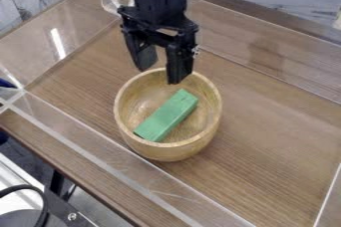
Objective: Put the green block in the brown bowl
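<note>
Block (167, 114) lay in bowl (200, 136) | long axis ran 1 to 7 o'clock | gripper (158, 62) at 11 o'clock, fingers spread, empty

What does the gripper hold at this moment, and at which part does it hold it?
Nothing. The gripper is open and empty above the far rim of the brown bowl; the green block lies inside the bowl, untouched.
</note>
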Controlling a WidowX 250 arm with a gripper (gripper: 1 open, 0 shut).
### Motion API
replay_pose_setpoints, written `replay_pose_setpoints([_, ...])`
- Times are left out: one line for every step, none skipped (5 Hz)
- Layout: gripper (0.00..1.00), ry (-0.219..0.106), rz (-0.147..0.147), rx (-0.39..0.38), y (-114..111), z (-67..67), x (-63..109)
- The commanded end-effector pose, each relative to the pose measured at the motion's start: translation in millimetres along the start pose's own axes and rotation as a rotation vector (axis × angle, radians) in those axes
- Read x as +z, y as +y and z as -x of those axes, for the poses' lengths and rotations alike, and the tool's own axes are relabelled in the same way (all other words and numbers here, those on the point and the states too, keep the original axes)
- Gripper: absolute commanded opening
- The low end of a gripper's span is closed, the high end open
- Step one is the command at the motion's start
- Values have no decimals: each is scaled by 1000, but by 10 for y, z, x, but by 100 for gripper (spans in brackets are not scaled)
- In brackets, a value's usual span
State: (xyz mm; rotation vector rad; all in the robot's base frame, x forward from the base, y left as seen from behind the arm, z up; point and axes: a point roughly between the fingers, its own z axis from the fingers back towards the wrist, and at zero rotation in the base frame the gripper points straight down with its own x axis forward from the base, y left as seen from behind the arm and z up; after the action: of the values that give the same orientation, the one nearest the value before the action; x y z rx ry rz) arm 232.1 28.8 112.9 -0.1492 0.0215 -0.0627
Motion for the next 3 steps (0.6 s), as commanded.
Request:
replay_pose_setpoints([100,-60,-12,7,40,-94,152])
replay_pose_setpoints([100,-54,-12,10,34,-64,145])
replay_pose_setpoints([100,-46,-12,6,13,-36,127])
